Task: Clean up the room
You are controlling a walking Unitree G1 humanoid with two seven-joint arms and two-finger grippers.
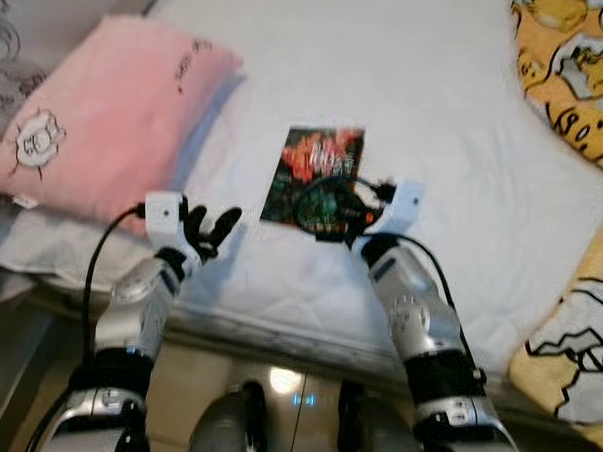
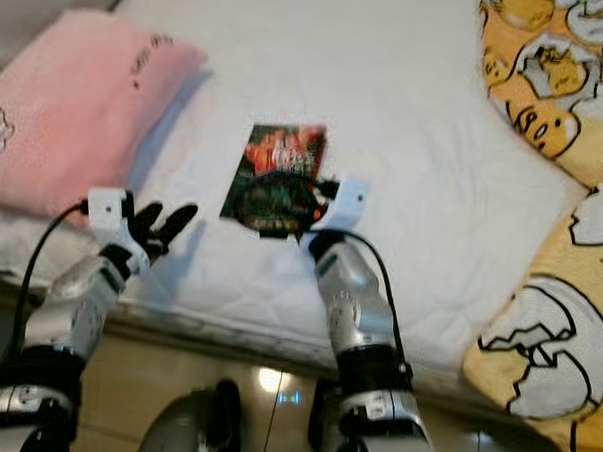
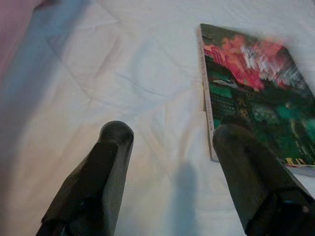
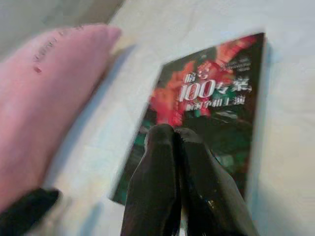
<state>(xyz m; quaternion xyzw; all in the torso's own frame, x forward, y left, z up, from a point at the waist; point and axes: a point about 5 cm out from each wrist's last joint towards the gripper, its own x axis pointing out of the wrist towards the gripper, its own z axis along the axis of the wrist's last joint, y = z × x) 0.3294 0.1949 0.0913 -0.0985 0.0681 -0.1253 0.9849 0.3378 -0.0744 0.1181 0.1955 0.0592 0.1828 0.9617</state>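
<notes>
Red and green on its glossy cover, a book (image 1: 319,177) lies flat on the white bed (image 1: 408,81), near the middle of the frame in the head views. The right gripper (image 4: 174,135) sits over the book's lower edge with its two black fingers (image 4: 157,182) pressed together, tips closed and holding nothing; whether they touch the cover I cannot tell. The left gripper (image 1: 209,227) hovers at lower left of the book, just beside it over the bare sheet, its fingers (image 3: 106,162) spread apart and empty. A pink pillow (image 1: 106,127) rests at the upper left of the frame, and a yellow patterned blanket (image 1: 577,108) runs down the right edge of the bed.
</notes>
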